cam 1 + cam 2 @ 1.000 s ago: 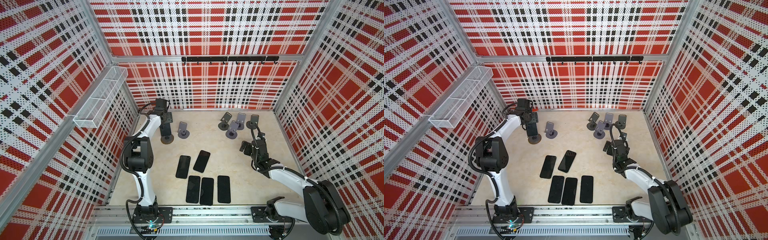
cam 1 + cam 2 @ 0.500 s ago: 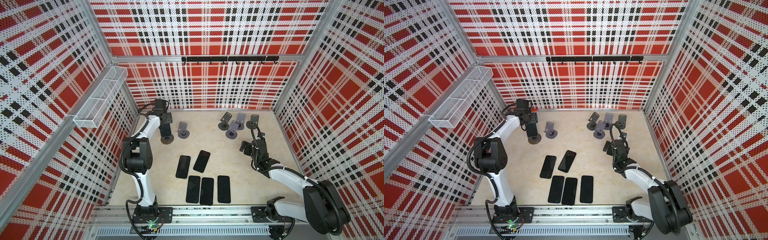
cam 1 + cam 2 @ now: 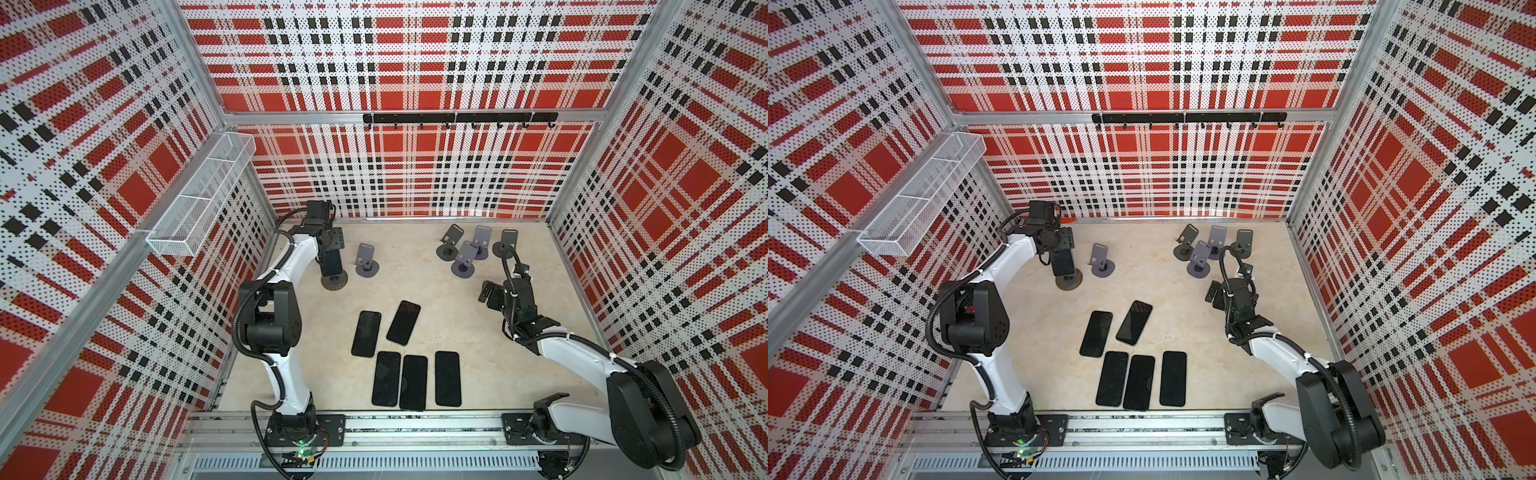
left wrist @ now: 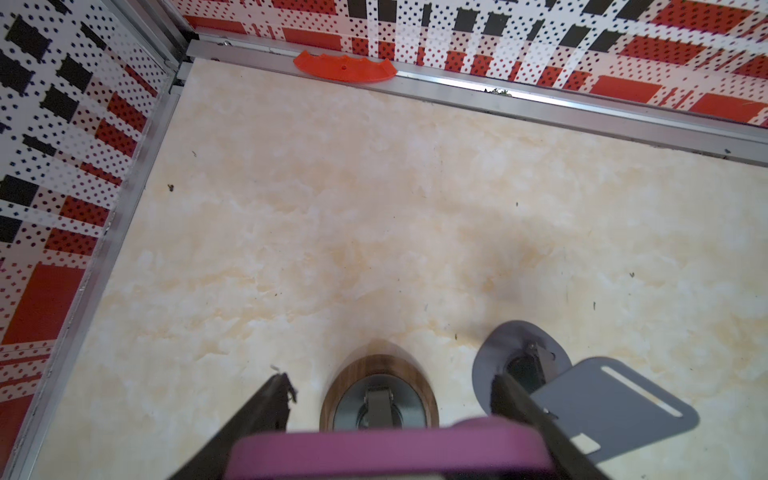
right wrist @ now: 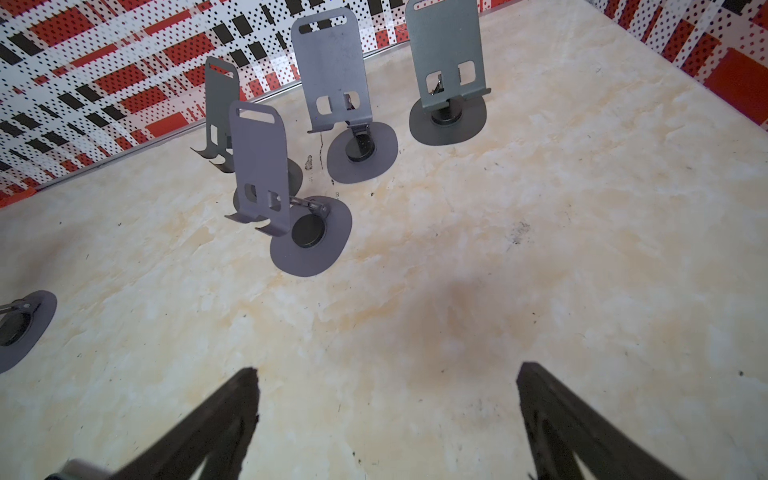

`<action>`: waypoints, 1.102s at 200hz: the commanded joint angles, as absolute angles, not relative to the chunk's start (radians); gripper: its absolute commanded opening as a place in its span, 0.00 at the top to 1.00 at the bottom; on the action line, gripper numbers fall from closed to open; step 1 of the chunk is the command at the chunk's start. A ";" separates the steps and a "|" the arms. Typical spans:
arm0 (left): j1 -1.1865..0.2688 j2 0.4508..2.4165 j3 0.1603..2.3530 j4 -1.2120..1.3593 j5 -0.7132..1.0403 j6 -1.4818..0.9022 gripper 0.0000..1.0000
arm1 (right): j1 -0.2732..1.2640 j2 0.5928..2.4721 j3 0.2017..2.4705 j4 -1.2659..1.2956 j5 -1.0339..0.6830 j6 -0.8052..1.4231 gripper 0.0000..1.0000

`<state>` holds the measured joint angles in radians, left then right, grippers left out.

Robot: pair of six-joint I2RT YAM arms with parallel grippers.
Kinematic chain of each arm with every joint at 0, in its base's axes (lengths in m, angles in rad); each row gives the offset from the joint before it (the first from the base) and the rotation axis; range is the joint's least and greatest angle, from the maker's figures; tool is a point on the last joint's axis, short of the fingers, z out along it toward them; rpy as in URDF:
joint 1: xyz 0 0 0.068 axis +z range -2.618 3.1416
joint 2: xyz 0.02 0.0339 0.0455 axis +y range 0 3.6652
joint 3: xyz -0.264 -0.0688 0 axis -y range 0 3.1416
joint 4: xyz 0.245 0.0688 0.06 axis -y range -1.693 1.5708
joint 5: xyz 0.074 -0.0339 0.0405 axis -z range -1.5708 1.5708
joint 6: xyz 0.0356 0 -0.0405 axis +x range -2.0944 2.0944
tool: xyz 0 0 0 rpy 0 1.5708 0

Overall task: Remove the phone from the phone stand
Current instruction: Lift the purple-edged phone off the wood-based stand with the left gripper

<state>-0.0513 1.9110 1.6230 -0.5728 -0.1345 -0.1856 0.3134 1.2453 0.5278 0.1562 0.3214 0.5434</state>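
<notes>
Clamping the purple-cased phone [image 4: 386,453] by its side edges, the left gripper [image 4: 390,379] is holding it over the wood-rimmed phone stand [image 4: 332,401]. Whether the phone is resting on it or hanging clear cannot be told, so lifting and setting down seem left. The right gripper [image 5: 388,372] is hovering wide open, empty. A grey metal stand [image 4: 611,403] is standing just beside, crowding the way out; five black phones [image 3: 405,382] are lying flat, well apart.
</notes>
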 commanded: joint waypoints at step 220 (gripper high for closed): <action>-0.331 1.788 1.623 -0.594 -0.001 -0.252 0.50 | 0.307 1.221 0.545 0.159 0.301 0.561 0.00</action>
<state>-0.2752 1.8206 1.6127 -0.6365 -0.0452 -0.2283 0.3134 1.2449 0.5278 0.1547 0.3065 0.5438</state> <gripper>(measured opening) 0.748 0.999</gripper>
